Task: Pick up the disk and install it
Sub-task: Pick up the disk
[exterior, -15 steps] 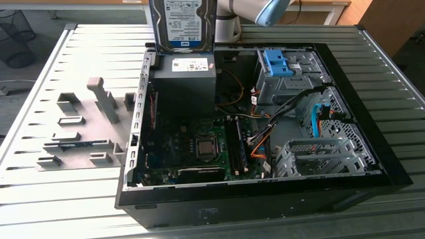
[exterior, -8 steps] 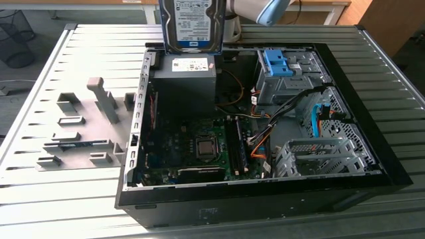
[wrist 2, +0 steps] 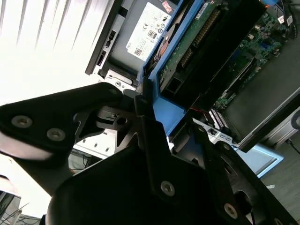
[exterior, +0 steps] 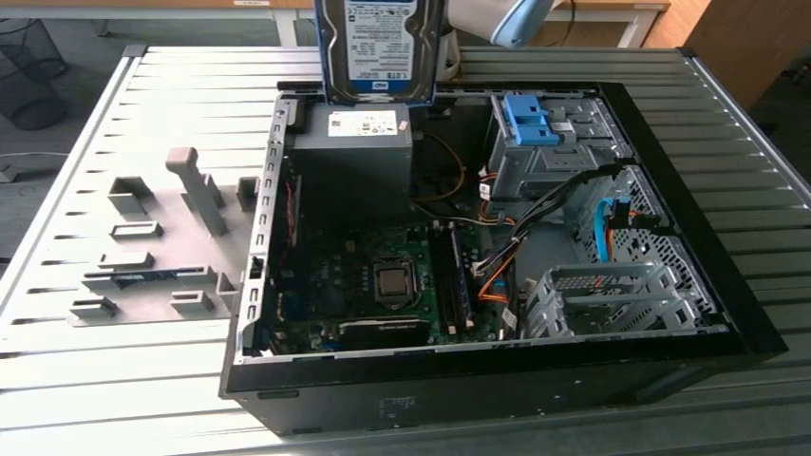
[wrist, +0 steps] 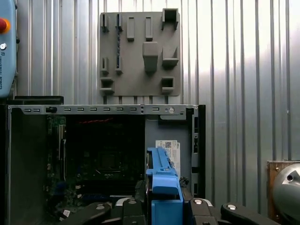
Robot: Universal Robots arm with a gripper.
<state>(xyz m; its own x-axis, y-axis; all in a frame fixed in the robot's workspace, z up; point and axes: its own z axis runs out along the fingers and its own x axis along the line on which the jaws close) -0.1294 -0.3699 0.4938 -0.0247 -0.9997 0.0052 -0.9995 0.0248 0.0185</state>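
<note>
The disk [exterior: 379,47] hangs upright in the air over the far edge of the open computer case [exterior: 709,285], label facing the exterior camera and blue frame along its lower edge. In both wrist views my gripper [wrist: 164,210] is shut on the disk's blue frame [wrist: 163,180], with black fingers [wrist 2: 93,117] on either side of it. The second wrist view shows the disk's green circuit-board underside [wrist 2: 187,51] and blue frame [wrist 2: 161,110] above the case interior.
Directly below the disk sits a grey power supply with a white sticker [exterior: 361,128]. A blue bracket [exterior: 530,119] tops the far drive cage, and a silver cage [exterior: 609,299] stands nearer. A grey fixture board [exterior: 152,247] lies on the slatted table at the exterior view's left.
</note>
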